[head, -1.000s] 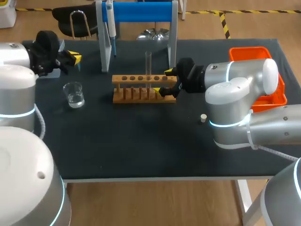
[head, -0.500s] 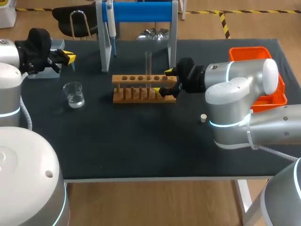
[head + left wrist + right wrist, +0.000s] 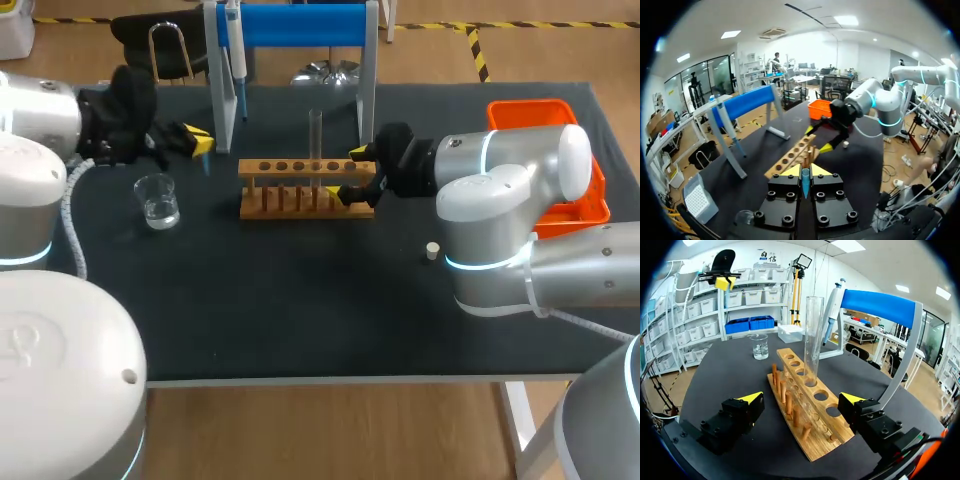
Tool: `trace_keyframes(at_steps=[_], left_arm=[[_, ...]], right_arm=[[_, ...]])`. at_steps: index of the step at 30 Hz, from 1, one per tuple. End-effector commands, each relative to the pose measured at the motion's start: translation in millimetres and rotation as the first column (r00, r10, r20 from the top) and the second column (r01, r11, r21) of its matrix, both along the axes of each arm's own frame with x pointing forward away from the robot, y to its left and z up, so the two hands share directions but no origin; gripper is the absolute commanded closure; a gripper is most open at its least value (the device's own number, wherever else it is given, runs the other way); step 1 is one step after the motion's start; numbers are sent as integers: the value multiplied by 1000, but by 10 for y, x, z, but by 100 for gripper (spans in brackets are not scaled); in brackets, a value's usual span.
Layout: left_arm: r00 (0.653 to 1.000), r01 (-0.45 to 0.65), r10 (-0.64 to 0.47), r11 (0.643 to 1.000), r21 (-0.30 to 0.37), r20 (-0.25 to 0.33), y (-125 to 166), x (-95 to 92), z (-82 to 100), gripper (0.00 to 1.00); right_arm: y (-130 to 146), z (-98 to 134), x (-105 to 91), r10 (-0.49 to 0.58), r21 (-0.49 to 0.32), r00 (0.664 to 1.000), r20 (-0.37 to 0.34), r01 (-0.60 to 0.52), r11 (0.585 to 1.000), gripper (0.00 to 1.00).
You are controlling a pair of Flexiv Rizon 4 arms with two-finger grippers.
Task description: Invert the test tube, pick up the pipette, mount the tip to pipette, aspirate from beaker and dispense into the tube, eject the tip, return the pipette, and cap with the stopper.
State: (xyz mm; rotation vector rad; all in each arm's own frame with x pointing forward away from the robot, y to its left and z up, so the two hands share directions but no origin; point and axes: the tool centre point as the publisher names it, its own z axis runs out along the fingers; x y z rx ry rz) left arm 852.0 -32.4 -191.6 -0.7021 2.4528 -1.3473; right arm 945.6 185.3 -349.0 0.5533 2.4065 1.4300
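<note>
Our left gripper (image 3: pixel 805 171) pinched closed on blue pipette tip (image 3: pixel 805 184), short of blue stand (image 3: pixel 300 25) where white pipette (image 3: pixel 237 60) hangs. We judge: align tip under nozzle, press straight, no tilt. Right gripper (image 3: pixel 346 171) jaws apart, astride rack (image 3: pixel 290 168) end; test tube (image 3: pixel 315 135) upright in rack.

Our right gripper (image 3: pixel 802 398) holds its fingers spread wide, and the near end of the wooden rack (image 3: pixel 836 423) lies between them, apart from both yellow tips. A glass test tube (image 3: pixel 813 330) stands upright in one rack hole. Beyond the rack we see the beaker (image 3: pixel 759 346) and the pipette (image 3: pixel 831 310) hanging on the blue stand (image 3: pixel 885 307)
</note>
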Motion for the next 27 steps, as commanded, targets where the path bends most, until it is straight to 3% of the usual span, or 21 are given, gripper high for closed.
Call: trace_keyframes(at_steps=[1,6,10,12,27], left_arm=[[1000,-11,12,1000,28,-23,-300,-234,64,100],[998,64,-64,998,-12,9,-705,-435,58,100],[992,119,-119,993,7,34,-943,-536,56,100],[985,148,-148,989,0,86,-1022,-582,85,100],[971,225,-224,974,-4,86,-1406,-697,124,100]], right_arm=[[1,-4,-6,-1,1,1000,1,1,1000,0],[1,-4,-6,-1,1,1000,1,1,1000,0],[1,-4,-6,-1,1,1000,1,1,1000,0],[1,-4,-6,-1,1,1000,1,1,1000,0],[1,-4,-6,-1,1,1000,1,1,1000,0]])
